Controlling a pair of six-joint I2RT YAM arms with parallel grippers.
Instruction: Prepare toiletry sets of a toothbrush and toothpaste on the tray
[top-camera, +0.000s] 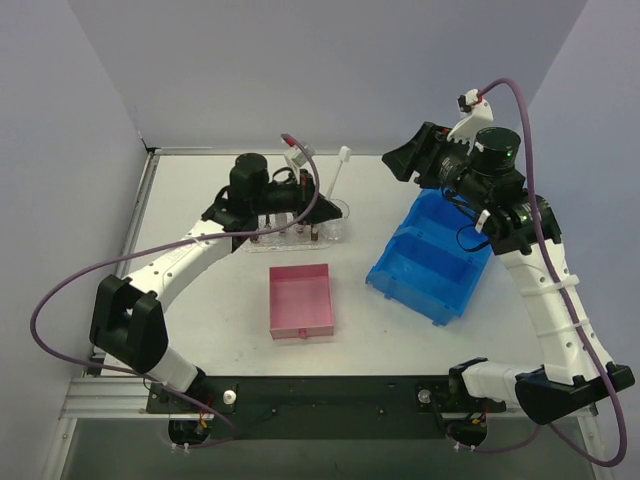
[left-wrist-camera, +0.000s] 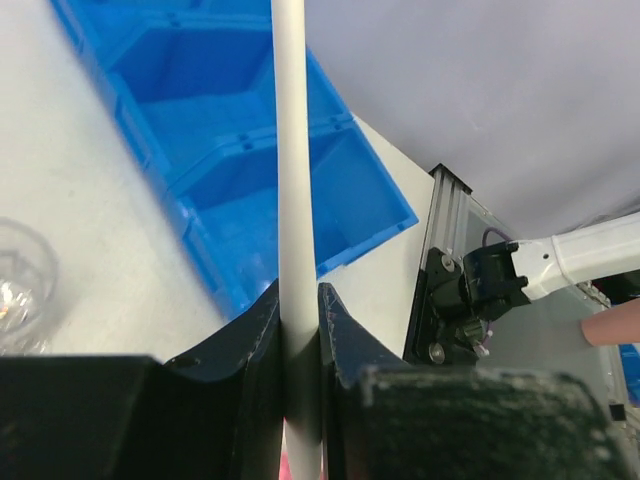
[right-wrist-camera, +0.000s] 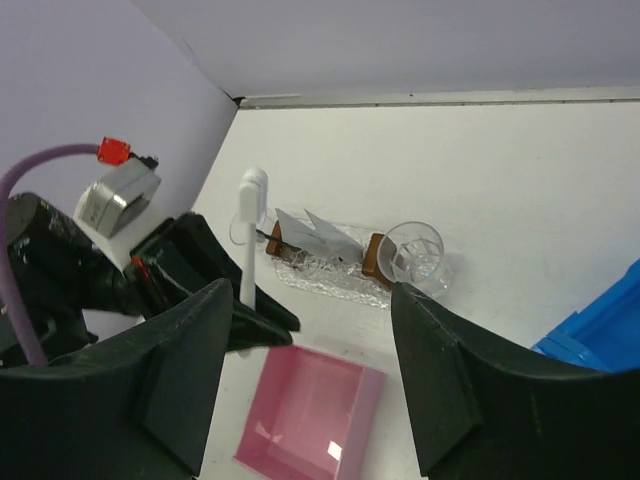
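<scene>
While your left hand (left-wrist-camera: 298, 300) is clamped on the toothbrush (left-wrist-camera: 296, 150), its two black fingers (left-wrist-camera: 262, 330) press on the white shaft from either side. The shaft runs straight up out of the grip, and the top view shows the brush head at the upper end, well above the hand and leaning a little away from the arm.

Just beside and below that hand lies the tray (right-wrist-camera: 330, 275), long and clear, flat on the counter (right-wrist-camera: 450, 160). Between its two brown blocks (right-wrist-camera: 375, 255) stands the toothpaste (right-wrist-camera: 320, 235): two silver-grey tubes leaning close together. At the end of the tray nearer your left hand's fingers stands a clear cup (right-wrist-camera: 413, 255), touching the nearer block. Whether it sits inside the tray's rim cannot be told. On the near side of the hand, toward the arm bases, the pink box (right-wrist-camera: 310, 410) rests open side up, apart from the tray.

Beyond the cup, on the right arm's side, the blue bin (left-wrist-camera: 370, 200) sits on the counter. The compartments that show hold nothing.

Your right hand (right-wrist-camera: 308, 295) hangs high near the bin's far corner, well apart from the left hand. Its fingers stand wide apart with nothing between them, and its camera looks down across the counter at the tray and the upright brush.
</scene>
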